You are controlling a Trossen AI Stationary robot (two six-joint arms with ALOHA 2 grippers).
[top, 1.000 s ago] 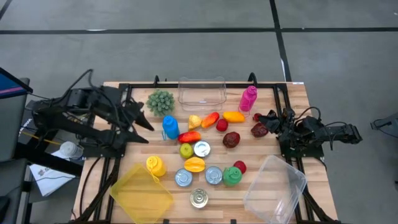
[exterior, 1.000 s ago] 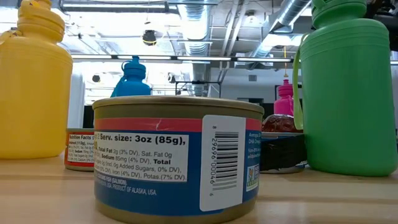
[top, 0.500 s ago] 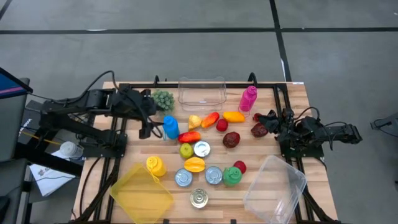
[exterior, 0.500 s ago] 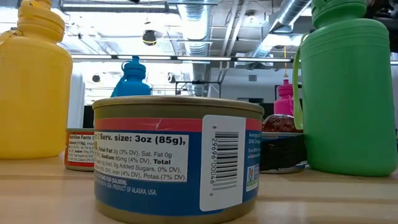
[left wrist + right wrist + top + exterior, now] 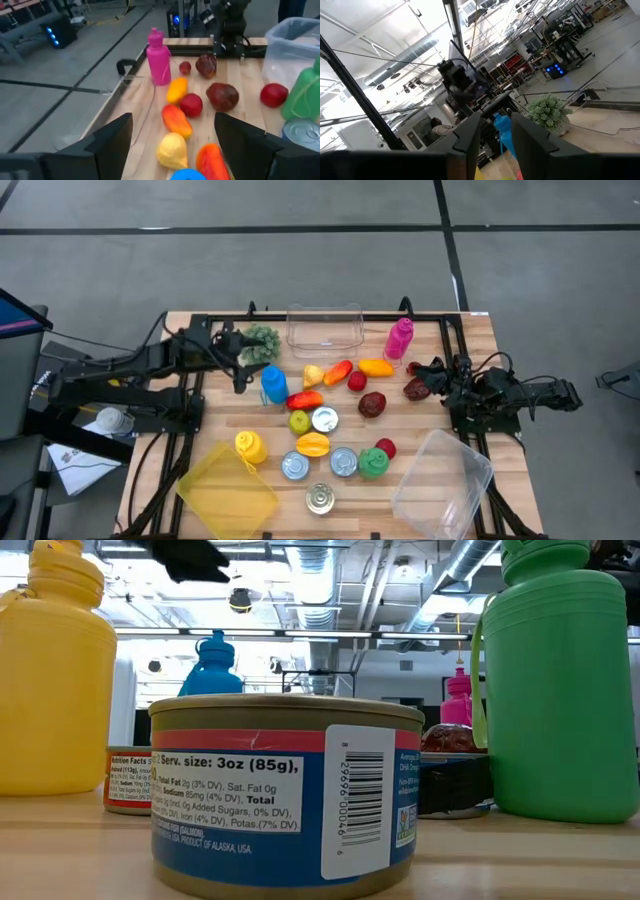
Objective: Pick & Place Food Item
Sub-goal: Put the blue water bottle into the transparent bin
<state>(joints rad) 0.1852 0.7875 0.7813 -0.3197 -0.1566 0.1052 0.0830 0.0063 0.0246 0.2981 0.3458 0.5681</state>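
Observation:
Toy foods lie mid-table: a yellow fruit (image 5: 313, 374), an orange-red pepper (image 5: 338, 370), an orange piece (image 5: 375, 366), a red tomato (image 5: 357, 381) and a dark red fruit (image 5: 372, 404). The left wrist view shows the same pepper (image 5: 177, 120) and tomato (image 5: 191, 105). My left gripper (image 5: 244, 366) (image 5: 172, 150) is open and held above the table, between the green bush (image 5: 260, 343) and the blue bottle (image 5: 274, 383), pointing at the foods. My right gripper (image 5: 437, 377) (image 5: 496, 140) is open and waits at the table's right edge, by two dark red pieces (image 5: 417, 388).
Several cans (image 5: 325, 419) and yellow (image 5: 250, 446), green (image 5: 373, 462) and pink (image 5: 399, 338) bottles stand among the foods. A clear tub (image 5: 324, 330) sits at the far edge, a yellow container (image 5: 228, 490) near left, a clear container (image 5: 442, 480) near right.
My left arm has reached from the table's left side toward the right and the far edge, and has turned about its wrist. Its gripper now hangs next to the blue bottle. A dark part of it has come into the top of the low view.

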